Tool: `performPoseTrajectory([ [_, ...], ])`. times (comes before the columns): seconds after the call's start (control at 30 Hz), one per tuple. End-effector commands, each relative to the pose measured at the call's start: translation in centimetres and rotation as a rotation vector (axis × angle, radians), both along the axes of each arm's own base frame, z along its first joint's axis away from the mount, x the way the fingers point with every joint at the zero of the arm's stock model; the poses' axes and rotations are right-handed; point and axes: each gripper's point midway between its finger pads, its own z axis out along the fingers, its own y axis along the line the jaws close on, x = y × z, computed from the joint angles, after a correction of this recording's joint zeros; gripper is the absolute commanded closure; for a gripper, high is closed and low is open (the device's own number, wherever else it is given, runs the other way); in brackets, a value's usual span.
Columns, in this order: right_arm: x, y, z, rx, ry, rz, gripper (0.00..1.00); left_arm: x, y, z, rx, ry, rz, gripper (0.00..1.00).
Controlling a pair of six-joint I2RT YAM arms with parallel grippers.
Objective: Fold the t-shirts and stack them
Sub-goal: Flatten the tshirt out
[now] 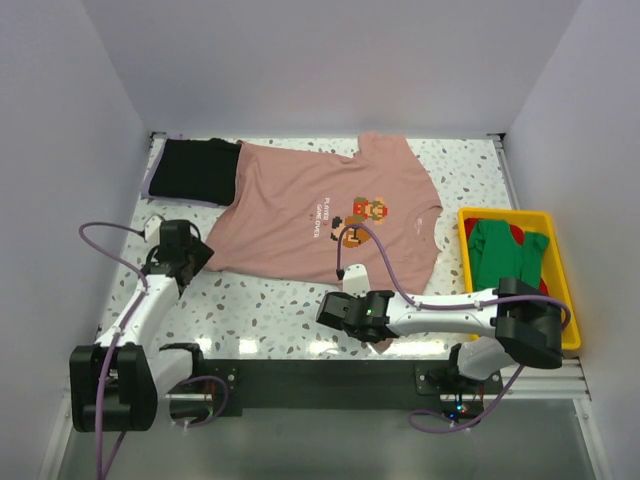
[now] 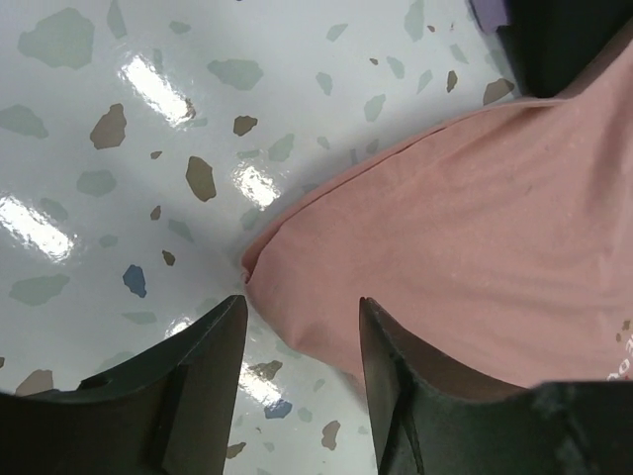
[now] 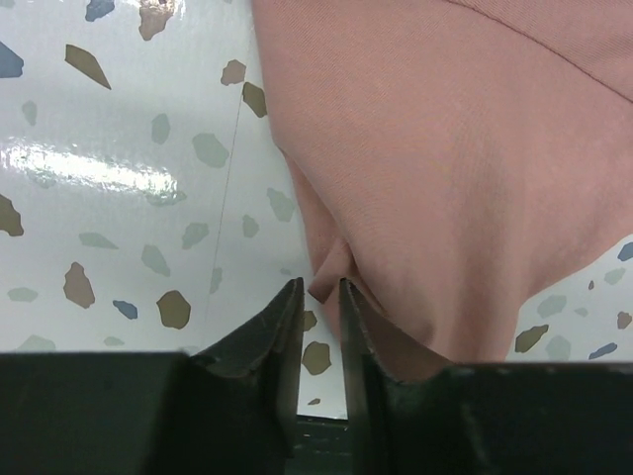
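Observation:
The dusty-pink t-shirt (image 1: pixel 300 215) with pixel figures lies spread flat across the middle of the table. A plain black shirt (image 1: pixel 195 170) lies folded at the back left, partly under the pink one. My left gripper (image 1: pixel 195 256) is open, its jaws either side of the pink shirt's near-left corner (image 2: pixel 297 287), low over the table. My right gripper (image 1: pixel 345 310) is at the shirt's near edge, its jaws almost together on a small fold of pink cloth (image 3: pixel 326 282). Green (image 1: pixel 505 255) and red (image 1: pixel 517 233) shirts lie in the bin.
A yellow plastic bin (image 1: pixel 505 213) stands at the right edge of the speckled table (image 1: pixel 260 300). White walls close the left, back and right sides. The black shirt's edge (image 2: pixel 564 40) shows in the left wrist view's top right. A black rail (image 1: pixel 320 380) runs along the near edge.

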Motion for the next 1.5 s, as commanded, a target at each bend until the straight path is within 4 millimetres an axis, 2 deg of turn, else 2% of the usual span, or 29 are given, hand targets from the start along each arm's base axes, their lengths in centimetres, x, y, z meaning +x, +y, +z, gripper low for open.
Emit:
performPoseTrajectory([
  [0.0,1.1,0.6,0.9,0.024,-0.060,-0.036,0.77,0.3,-0.3,1.5,-0.001,-0.050,-0.040,0.45],
  [0.13,1.1,0.5,0.8,0.015,-0.054,-0.024,0.90,0.6,-2.3,3.1,-0.034,-0.117,-0.135,0.44],
  [0.27,1.4,-0.2,1.2,0.014,-0.052,-0.031,1.00,0.5,-5.9,3.9,-0.051,-0.162,-0.272,0.43],
  [0.37,1.6,-1.0,2.6,0.028,-0.067,-0.041,1.00,-0.1,-9.6,4.0,-0.091,-0.195,-0.406,0.43],
  [0.4,1.6,-1.4,3.3,0.049,-0.076,-0.046,1.00,-0.8,-10.9,3.4,-0.109,-0.191,-0.451,0.42],
  [0.47,1.7,-1.9,4.0,0.071,-0.074,-0.051,1.00,-1.0,-12.7,3.5,-0.142,-0.224,-0.517,0.43],
  [0.57,1.9,-2.9,5.1,0.102,-0.081,-0.066,1.00,-2.6,-16.7,2.9,-0.185,-0.232,-0.675,0.43],
  [0.63,2.2,-3.8,5.7,0.120,-0.079,-0.082,1.00,-3.1,-18.3,2.8,-0.189,-0.234,-0.740,0.43],
  [0.67,2.4,-4.1,5.8,0.124,-0.081,-0.087,1.00,-3.6,-20.2,3.4,-0.196,-0.267,-0.806,0.44],
  [0.8,2.9,-5.5,5.8,0.137,-0.062,-0.103,1.00,-5.4,-24.3,2.8,-0.194,-0.261,-0.973,0.47],
  [0.87,3.1,-6.1,6.0,0.137,-0.064,-0.110,1.00,-6.4,-26.5,3.2,-0.199,-0.283,-1.054,0.48],
  [0.9,3.1,-6.4,5.8,0.133,-0.059,-0.114,1.00,-6.8,-27.2,2.6,-0.190,-0.267,-1.085,0.48],
  [0.93,3.1,-6.7,5.6,0.125,-0.055,-0.117,1.00,-7.4,-28.7,3.2,-0.190,-0.288,-1.141,0.49],
  [1.03,3.2,-7.2,5.2,0.118,-0.045,-0.134,1.00,-8.3,-30.8,2.7,-0.176,-0.283,-1.211,0.49],
  [1.17,3.3,-7.0,4.5,0.141,-0.030,-0.134,1.00,-10.0,-33.9,2.6,-0.173,-0.301,-1.304,0.49],
  [1.27,3.2,-6.7,4.2,0.146,-0.015,-0.128,1.00,-10.9,-36.2,3.6,-0.179,-0.341,-1.356,0.49],
  [1.3,3.2,-6.5,4.1,0.156,-0.016,-0.123,1.00,-11.0,-36.8,3.1,-0.176,-0.334,-1.370,0.49],
  [1.33,3.2,-6.2,4.2,0.169,-0.016,-0.118,0.98,-11.5,-37.8,3.6,-0.182,-0.345,-1.392,0.49],
  [1.37,3.3,-5.7,4.3,0.195,-0.014,-0.111,0.96,-11.6,-38.3,2.7,-0.175,-0.321,-1.404,0.49],
  [1.4,3.3,-4.9,4.9,0.246,-0.018,-0.090,0.84,-11.5,-39.5,2.1,-0.159,-0.317,-1.406,0.50],
  [1.47,3.3,-4.6,5.1,0.260,-0.017,-0.085,0.82,-11.8,-40.3,1.5,-0.159,-0.302,-1.419,0.51],
])
